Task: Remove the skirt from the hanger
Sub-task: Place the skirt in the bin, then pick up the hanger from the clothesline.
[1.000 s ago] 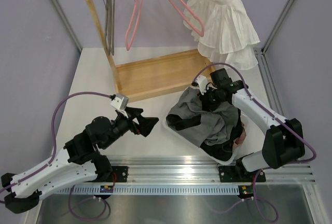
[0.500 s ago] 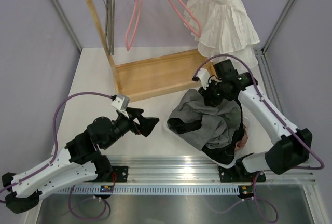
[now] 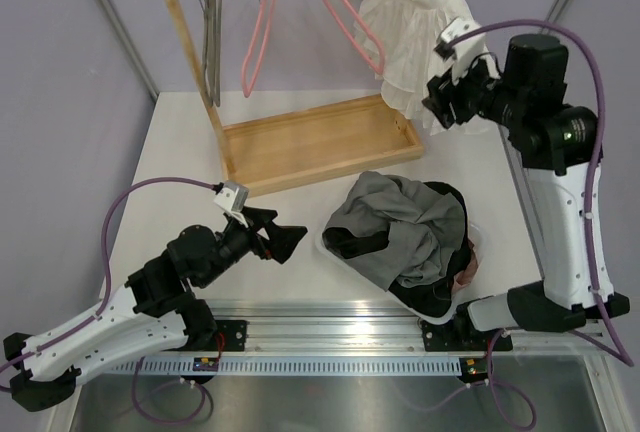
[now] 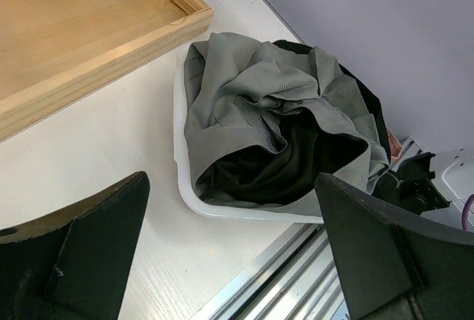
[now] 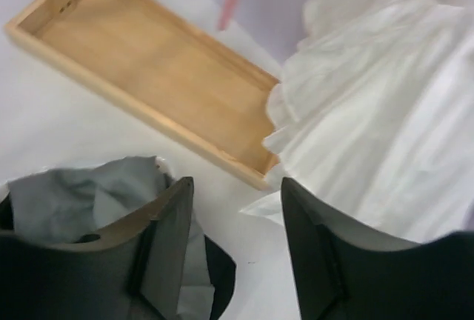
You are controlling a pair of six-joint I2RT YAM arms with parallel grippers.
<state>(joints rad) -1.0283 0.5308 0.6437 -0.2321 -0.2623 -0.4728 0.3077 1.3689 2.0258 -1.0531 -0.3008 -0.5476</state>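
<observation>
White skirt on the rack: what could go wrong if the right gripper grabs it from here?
The right gripper sits beside the lower ruffles of the white skirt; pulling there may tip the wooden rack instead of unhooking it. The pink hanger hangs against the skirt and could snag.

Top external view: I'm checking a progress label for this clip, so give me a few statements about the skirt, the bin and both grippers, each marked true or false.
1. The white skirt hangs from the wooden rack. True.
2. The right gripper is clamped on the skirt. False: its jaws stand apart with nothing between them, close beside the skirt.
3. A grey garment lies in the white bin. True.
4. The left gripper holds a pink hanger. False: it is open and empty, low beside the bin; the pink hangers hang on the rack.
</observation>
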